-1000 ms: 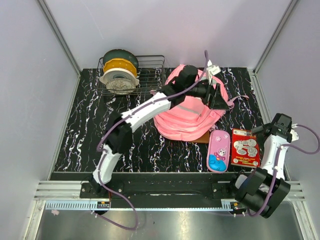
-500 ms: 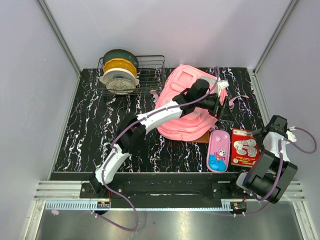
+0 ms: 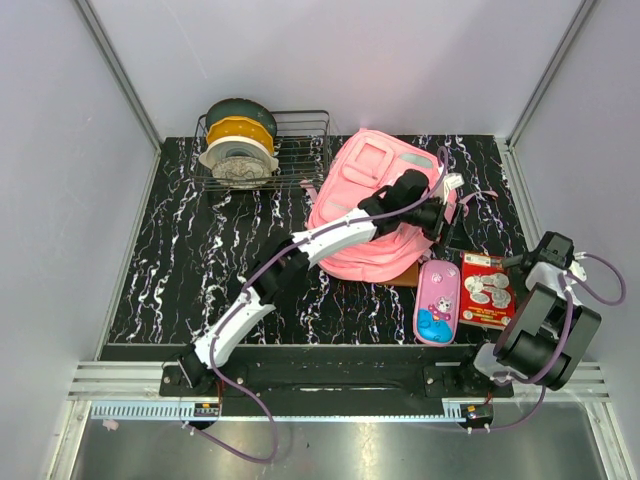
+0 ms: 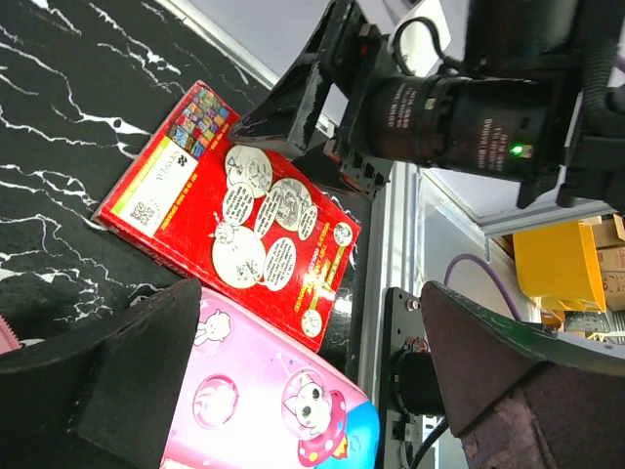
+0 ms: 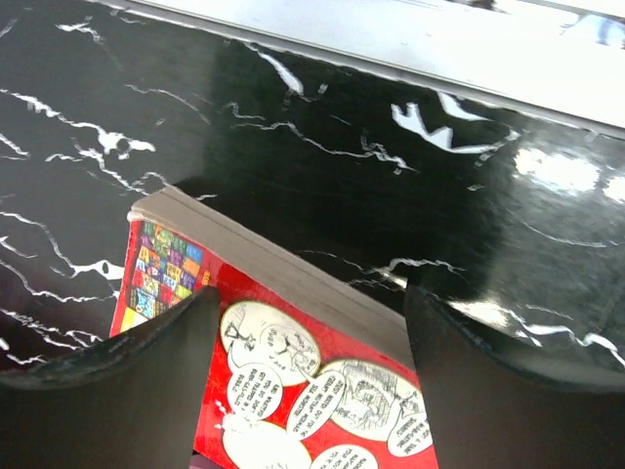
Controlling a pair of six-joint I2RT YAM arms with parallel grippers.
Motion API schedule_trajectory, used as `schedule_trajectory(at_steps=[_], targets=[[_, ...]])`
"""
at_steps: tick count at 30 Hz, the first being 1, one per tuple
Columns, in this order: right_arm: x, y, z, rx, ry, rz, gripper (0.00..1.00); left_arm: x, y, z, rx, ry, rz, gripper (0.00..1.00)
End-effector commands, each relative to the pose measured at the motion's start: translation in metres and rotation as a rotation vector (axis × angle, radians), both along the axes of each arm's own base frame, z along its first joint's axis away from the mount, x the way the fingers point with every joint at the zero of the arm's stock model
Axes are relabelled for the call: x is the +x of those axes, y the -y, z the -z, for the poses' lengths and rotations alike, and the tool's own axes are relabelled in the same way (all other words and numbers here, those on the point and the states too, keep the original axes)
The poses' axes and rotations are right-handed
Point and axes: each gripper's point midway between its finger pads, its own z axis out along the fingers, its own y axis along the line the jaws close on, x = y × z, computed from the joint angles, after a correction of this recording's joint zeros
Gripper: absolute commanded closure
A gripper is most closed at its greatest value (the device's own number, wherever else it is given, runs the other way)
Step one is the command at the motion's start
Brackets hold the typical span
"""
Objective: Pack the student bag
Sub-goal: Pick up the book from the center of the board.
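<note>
The student bag (image 3: 372, 200), a big pink backpack, lies at the back middle of the table. My left gripper (image 3: 445, 222) hangs open past the bag's right side, above the pink cartoon pencil case (image 3: 437, 303) and the red comic-print book (image 3: 489, 290). In the left wrist view the left gripper (image 4: 308, 303) holds nothing, with the pencil case (image 4: 264, 401) and the book (image 4: 229, 220) below. My right gripper (image 3: 522, 268) is at the book's right edge. In the right wrist view the right gripper (image 5: 312, 303) is open, fingers on either side of the book (image 5: 293, 391), touching nothing that I can see.
A wire rack (image 3: 300, 150) with plates and bowls stands at the back left. A brown flat item (image 3: 405, 276) sticks out from under the bag's front edge. The table's metal edge rail (image 4: 376, 293) runs near the book. Grey walls enclose the table.
My left arm swung from the bag's back right down toward the pencil case. My right arm folded in and lowered its gripper onto the book's edge, jaws narrowing slightly. The book turned a little.
</note>
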Motion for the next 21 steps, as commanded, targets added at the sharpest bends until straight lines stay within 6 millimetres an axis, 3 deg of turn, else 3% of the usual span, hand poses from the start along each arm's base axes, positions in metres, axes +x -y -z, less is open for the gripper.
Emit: schedule_trajectory(at_steps=[1,3,9,16,21], targets=[[0.010,-0.034,0.014,0.156,0.073,-0.080,0.21,0.003,0.003,0.003,-0.002,0.012,-0.019,0.01],[0.012,-0.044,0.013,0.200,0.103,-0.104,0.27,0.002,0.003,0.009,0.010,0.007,-0.015,0.01],[0.014,-0.058,0.002,0.228,0.182,-0.118,0.30,-0.001,0.004,0.028,0.046,-0.039,0.000,0.01],[0.020,-0.059,-0.020,0.197,0.223,-0.197,0.17,-0.008,0.000,0.063,0.136,-0.113,-0.004,0.01],[0.020,-0.065,-0.026,0.208,0.236,-0.240,0.16,-0.011,-0.006,0.084,0.202,-0.130,-0.027,0.01]])
